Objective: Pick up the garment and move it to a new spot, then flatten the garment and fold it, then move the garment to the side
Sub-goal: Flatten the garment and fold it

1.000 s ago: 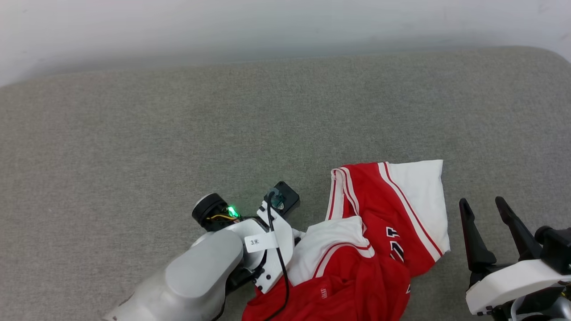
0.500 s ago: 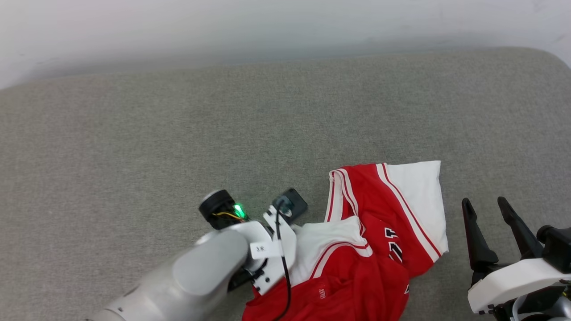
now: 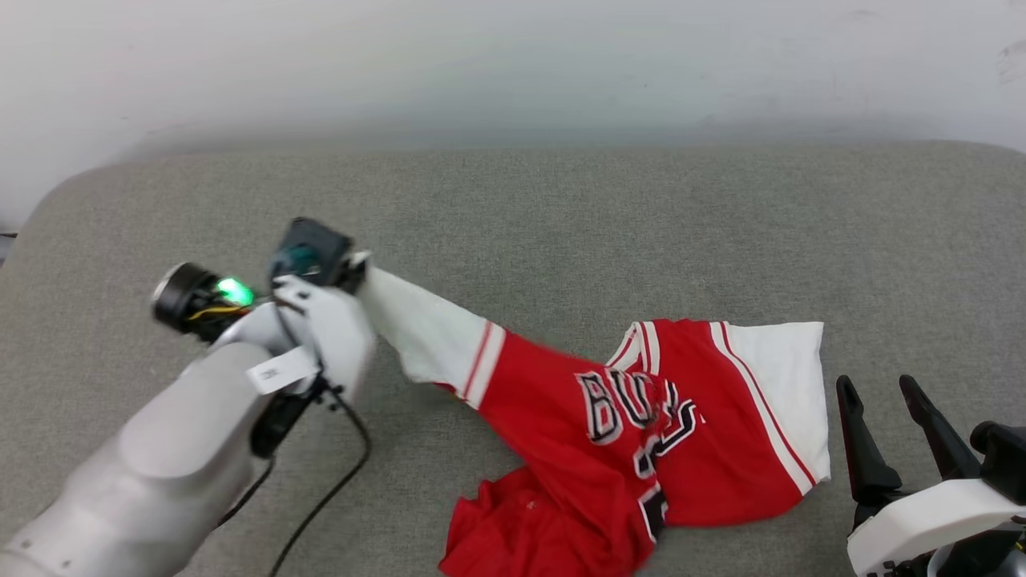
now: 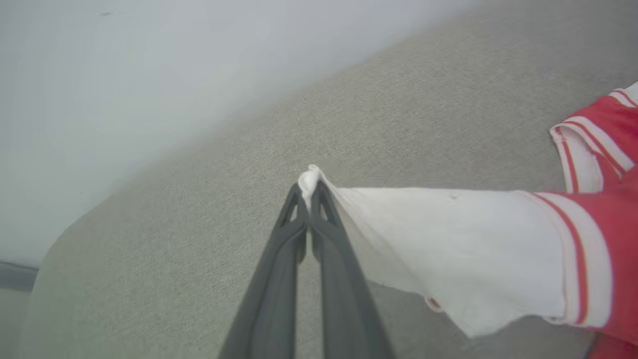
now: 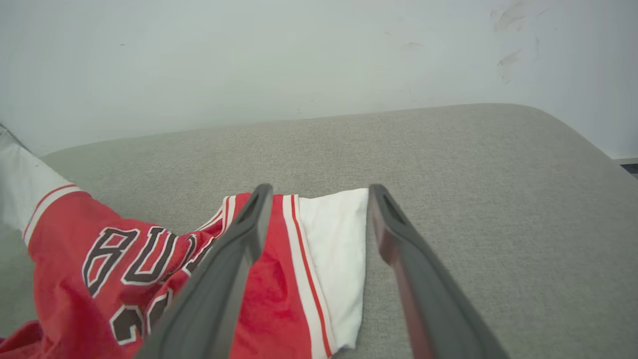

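Clearly, the left wrist view shows the left pincer (image 4: 309, 192) pinching the white sleeve tip of the garment (image 3: 721, 449), blocked overhead by its wrist; right pincer (image 3: 874, 385) spread.

free: grey surface (image 3: 561, 216) far side | obstacle: garment (image 3: 561, 425) near centre

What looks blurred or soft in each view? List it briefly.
Head view: the left forearm and the stretched garment are motion-smeared. Left wrist view: the left pincer is soft near the lens. Right wrist view: the right pincer blurs likewise; the lettering reads clearly.
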Robot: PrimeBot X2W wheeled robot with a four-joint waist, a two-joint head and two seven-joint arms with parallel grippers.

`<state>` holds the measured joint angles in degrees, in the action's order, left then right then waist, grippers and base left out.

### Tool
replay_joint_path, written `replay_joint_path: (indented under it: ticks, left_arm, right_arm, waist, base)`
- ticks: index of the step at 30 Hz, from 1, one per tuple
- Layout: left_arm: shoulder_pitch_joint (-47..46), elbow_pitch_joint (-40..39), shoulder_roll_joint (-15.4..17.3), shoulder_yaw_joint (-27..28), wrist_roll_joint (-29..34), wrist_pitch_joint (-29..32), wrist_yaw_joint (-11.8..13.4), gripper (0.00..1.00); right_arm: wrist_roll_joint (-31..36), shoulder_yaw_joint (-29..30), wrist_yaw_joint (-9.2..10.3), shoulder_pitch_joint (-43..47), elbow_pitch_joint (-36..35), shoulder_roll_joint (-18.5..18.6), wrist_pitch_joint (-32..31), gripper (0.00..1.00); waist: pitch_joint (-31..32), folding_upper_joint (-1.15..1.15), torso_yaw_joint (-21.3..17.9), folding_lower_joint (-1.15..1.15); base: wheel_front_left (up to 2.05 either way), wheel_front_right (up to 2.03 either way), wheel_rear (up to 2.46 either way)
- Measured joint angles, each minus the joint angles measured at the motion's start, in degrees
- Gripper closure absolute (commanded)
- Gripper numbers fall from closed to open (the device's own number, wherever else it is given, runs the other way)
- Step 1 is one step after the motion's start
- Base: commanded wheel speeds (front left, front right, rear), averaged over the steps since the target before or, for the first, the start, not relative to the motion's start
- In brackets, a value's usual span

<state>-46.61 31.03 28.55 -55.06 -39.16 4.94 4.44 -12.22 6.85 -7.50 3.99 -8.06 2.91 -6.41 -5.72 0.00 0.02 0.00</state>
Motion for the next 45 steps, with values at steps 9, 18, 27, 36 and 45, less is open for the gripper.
replay_joint_path:
  ticks: [9,18,27,36,45]
  left_arm:
    - [13.16,-1.89,8.99,7.37,-8.08,-4.19,6.5,1.0]
    - [22.49,2.1,5.19,10.15,-16.15,-7.64,5.45,1.0]
    - [24.81,4.25,2.21,14.24,-17.66,-17.68,5.87,0.0]
    - [27.74,-5.98,1.81,22.29,-8.61,-19.84,7.97,0.0]
    - [36.23,-22.62,-2.41,31.86,4.48,-19.85,9.51,0.0]
  right_arm:
    - [-0.35,0.64,0.0,0.09,0.32,0.01,0.32,0.0]
    - [-0.32,0.98,0.0,-0.82,0.63,0.01,0.35,0.0]
    - [0.11,1.11,0.0,-0.9,1.48,0.0,-0.23,0.0]
    - [0.19,1.2,0.0,0.47,1.6,0.0,-1.35,0.0]
    - [0.68,2.71,0.0,-0.21,4.54,0.0,-2.24,0.0]
  waist:
    - [-1.19,0.0,-0.22,0.0]
    - [-2.87,0.0,-0.35,0.0]
    - [0.42,0.0,-0.17,0.0]
    - [4.73,0.0,0.2,0.0]
    - [5.83,0.0,1.25,0.0]
  base:
    - [0.0,0.0,0.0]
    - [0.0,0.0,0.0]
    - [0.0,0.0,0.0]
    - [0.0,0.0,0.0]
    - [0.0,0.0,0.0]
